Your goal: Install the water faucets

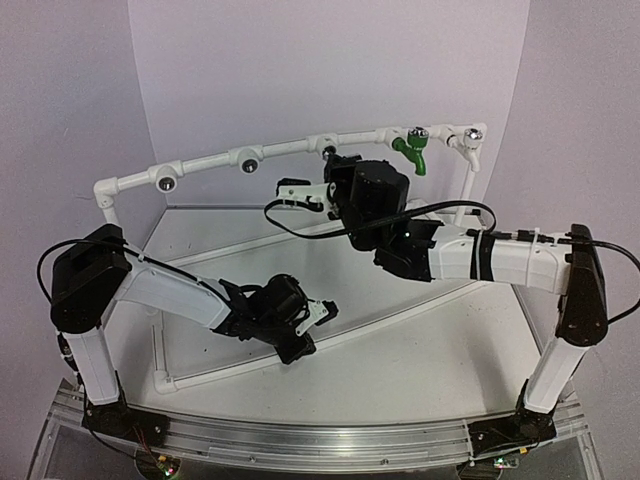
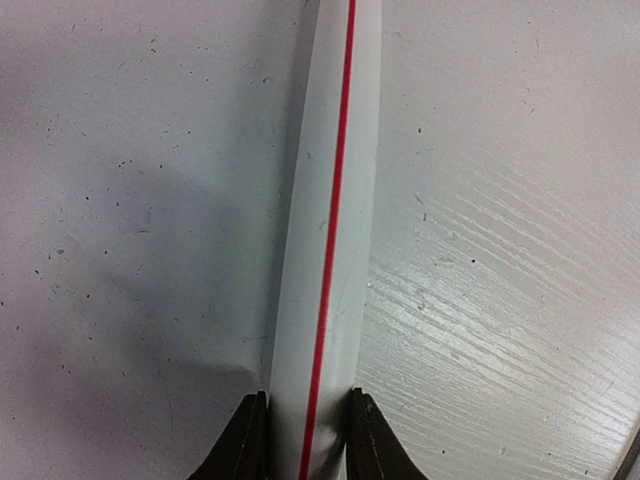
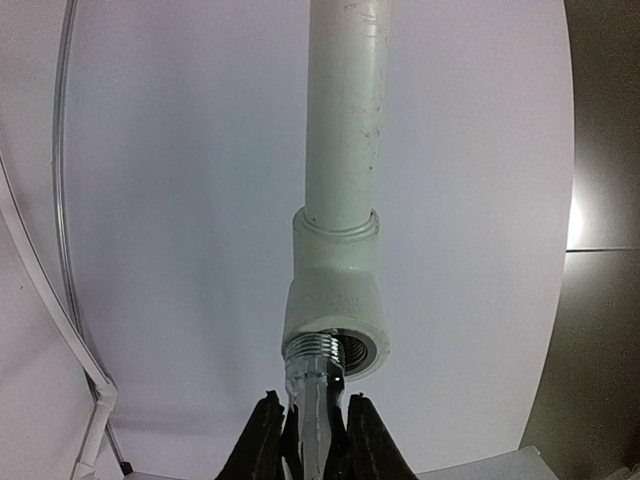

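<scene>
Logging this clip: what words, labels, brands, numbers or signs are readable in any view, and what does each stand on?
No text is readable in any view.
On the white pipe: only a plain red stripe, no lettering.
On the tee fitting: faint raised marks, too blurred to read.
On the silver faucet: no marking shows.
</scene>
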{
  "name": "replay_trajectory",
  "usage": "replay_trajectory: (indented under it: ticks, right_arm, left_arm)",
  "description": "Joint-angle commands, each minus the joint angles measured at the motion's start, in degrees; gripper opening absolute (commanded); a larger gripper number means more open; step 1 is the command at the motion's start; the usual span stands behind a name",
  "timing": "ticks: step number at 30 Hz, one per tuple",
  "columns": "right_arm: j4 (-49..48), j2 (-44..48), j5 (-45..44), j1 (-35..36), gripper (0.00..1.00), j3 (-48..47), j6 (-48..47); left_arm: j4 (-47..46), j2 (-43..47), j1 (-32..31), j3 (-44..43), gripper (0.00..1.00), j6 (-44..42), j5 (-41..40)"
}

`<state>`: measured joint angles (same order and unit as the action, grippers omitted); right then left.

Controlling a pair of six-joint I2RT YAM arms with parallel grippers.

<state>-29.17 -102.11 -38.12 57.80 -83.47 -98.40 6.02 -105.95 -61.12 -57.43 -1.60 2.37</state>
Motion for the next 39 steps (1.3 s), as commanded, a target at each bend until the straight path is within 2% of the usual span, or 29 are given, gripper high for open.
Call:
replay_trajectory:
  ticks: [1,3,7,17,39]
  right_arm:
    - [-1.63,-0.88,1.37,-0.18,0.00,-4.61,0.20]
    - [-0.79,-1.03,1.32,-0.15,0.00,-5.33,0.73]
    - [-0.78,-1.16,1.16,-0.26,0.00,-5.33,0.76]
    - [-2.46,-0.38,1.23,-0.24,0.00,-3.79,0.64]
    - [-1.63,2.66,0.54,-2.21,0.00,-1.41,1.41]
  left_arm:
    - [4.57,-2.63,-2.20,-1.01,0.22,-1.23,3.05]
    - [4.91,-3.07,-2.32,-1.24,0.20,-1.38,2.84]
    - [5.57,-3.80,-2.95,-1.49,0.09,-1.38,1.07]
    - [5.86,-4.51,-3.95,-1.72,0.00,-2.34,-0.15]
    - [6.39,-5.61,-4.55,-2.21,0.00,-2.43,-0.84]
